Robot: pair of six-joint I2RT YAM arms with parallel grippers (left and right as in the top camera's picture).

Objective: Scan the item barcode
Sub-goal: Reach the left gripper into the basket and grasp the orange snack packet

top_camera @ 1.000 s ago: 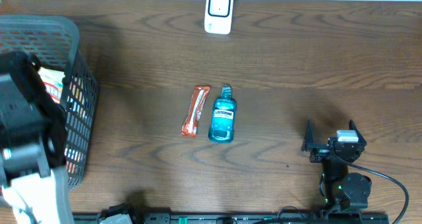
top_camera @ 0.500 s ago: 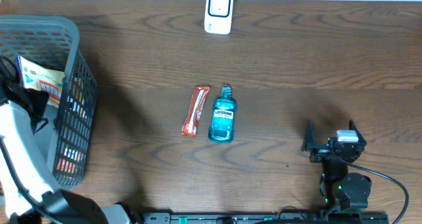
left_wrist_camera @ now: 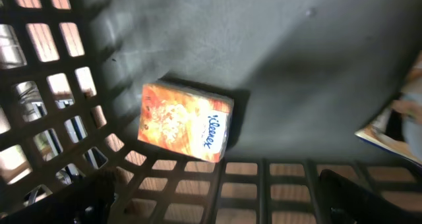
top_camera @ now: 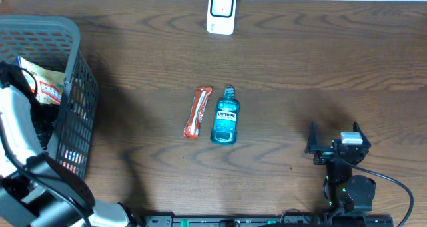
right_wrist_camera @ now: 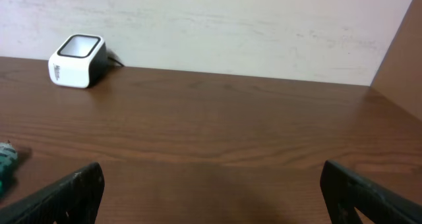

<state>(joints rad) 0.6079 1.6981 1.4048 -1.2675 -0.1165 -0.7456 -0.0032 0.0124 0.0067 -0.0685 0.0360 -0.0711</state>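
Looks like the picking step: fetching an item out of the basket [top_camera: 81, 100] at the left of the table, for carrying to the scanner [top_camera: 221, 12] at the far edge; most likely means the tissue pack [left_wrist_camera: 186, 122], lying flat on the basket floor close to the mesh wall, apart from a crinkled snack packet [top_camera: 41, 85] off to one side.

To do it well: centre the left gripper [left_wrist_camera: 227, 201] over the pack before dropping; turn the wrist so as to span the pack's short side rather than its length; come straight down, keeping both fingers clear of the mesh; close gently, to avoid squashing or squirting out a soft pack; lift straight up past the rim before swinging across; no barcode visible on the upper face, so expect to turn the pack in front of the scanner window; leave alone the snack bar [top_camera: 197, 112] and the mouthwash bottle [top_camera: 225, 117], lying side by side mid-table.

As for pose: reaches with the left arm [top_camera: 17, 130] over the near rim and down inside the basket, wrist aimed at the floor, jaws spread wide and holding nothing; rests the right gripper [top_camera: 334, 128] at the near right, well apart from every item, fingers aimed toward the far wall, likewise spread wide and empty.
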